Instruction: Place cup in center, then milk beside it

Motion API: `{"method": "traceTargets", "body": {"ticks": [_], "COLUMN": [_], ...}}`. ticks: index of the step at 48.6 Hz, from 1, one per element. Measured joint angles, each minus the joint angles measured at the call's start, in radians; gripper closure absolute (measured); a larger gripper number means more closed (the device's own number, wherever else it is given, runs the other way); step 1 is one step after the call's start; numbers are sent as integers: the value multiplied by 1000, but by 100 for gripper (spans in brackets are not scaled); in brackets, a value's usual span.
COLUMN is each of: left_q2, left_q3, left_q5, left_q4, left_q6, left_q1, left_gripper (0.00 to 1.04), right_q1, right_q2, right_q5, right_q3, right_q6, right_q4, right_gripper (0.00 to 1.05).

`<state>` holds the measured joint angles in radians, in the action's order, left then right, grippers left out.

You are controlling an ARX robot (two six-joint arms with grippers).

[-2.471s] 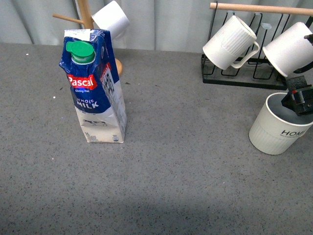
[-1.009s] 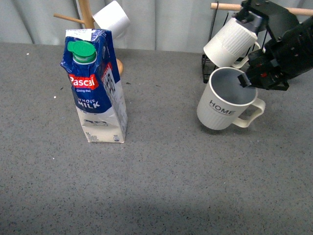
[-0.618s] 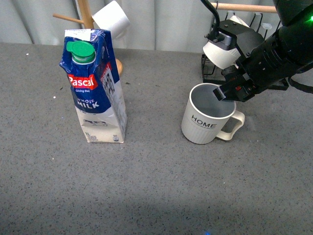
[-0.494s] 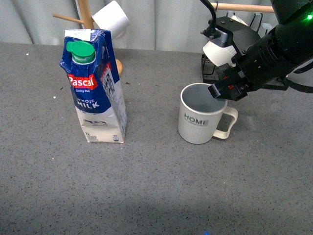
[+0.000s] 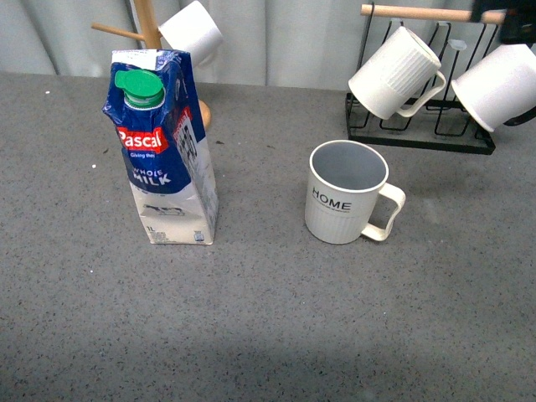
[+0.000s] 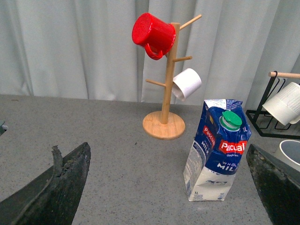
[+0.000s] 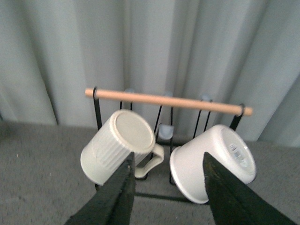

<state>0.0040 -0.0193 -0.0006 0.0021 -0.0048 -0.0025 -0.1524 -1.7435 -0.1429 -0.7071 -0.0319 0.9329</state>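
My right pincer point(image 7: 168, 159) is about half open and closing, with nothing between its fingers, up off the table point(image 5: 276, 318) and facing the rack point(image 5: 419, 138), where two ribbed mugs point(image 5: 394, 73) hang from the wooden bar. My left pincer point(image 6: 168, 154) is spread wide and also empty, well up over the table's left part and looking toward the milk point(image 5: 163, 151). The cup point(image 5: 345, 194) stands upright and free near the middle of the table, a little to the right, its handle pointing right and its lettering toward me. A clear strip of grey separates it from the rack's base behind it. The milk stands upright well to the cup's left, with bare table between them wide enough for a carton. Behind the milk, close to its back edge, is the tree point(image 5: 147, 21), holding a small cup point(image 5: 191, 29) and a red mug point(image 6: 152, 33). In front of both cup and milk the table lies open to its near edge
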Motion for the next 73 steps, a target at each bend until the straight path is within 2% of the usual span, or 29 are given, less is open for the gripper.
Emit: {"method": "traceTargets", "body": {"ticks": [5,12,19,30,35,48,73], "left_q2": [0,0,0,0,0,0,0], "left_q3": [0,0,0,0,0,0,0], "left_q5": [0,0,0,0,0,0,0], "left_q4": [0,0,0,0,0,0,0], "left_q6": [0,0,0,0,0,0,0], "left_q1": [0,0,0,0,0,0,0], "left_gripper": [6,6,6,6,6,6,6], "right_q1": [21,44,64,90,130,150,150], "right_q2": [77,191,255,400,460,649,1051], "right_q5": [8,33,59,78,137,138,141], "right_q3": [123,263,402,507,542,623,697], "right_q6": [11,13,17,18,18,19,21], "right_q4": [142,173,233,196,170,57,-262], "right_gripper": [79,104,104,104,104,104,104]}}
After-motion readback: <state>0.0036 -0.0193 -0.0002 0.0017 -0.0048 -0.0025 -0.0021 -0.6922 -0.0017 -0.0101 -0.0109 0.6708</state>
